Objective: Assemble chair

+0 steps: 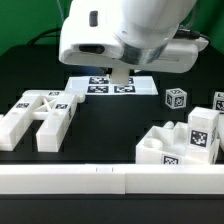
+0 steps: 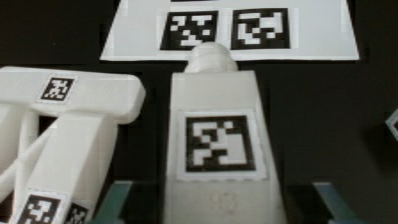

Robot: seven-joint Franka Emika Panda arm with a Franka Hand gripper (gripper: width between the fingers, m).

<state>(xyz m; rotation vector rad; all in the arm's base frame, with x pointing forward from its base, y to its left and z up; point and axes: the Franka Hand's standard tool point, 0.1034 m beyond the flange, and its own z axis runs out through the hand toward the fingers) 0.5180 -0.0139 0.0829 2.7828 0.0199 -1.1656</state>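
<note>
My gripper hangs over the middle of the black table, shut on a white bar of the chair that points down toward the marker board. The wrist view looks along this bar, which carries a square tag, with a teal finger on each side of its near end at the gripper. The H-shaped frame lies flat at the exterior view's left, beside the bar. A notched block with tags stands at the exterior view's right.
Two small tagged white pieces sit at the back right. A long white rail runs along the front edge. The marker board lies just past the bar's tip.
</note>
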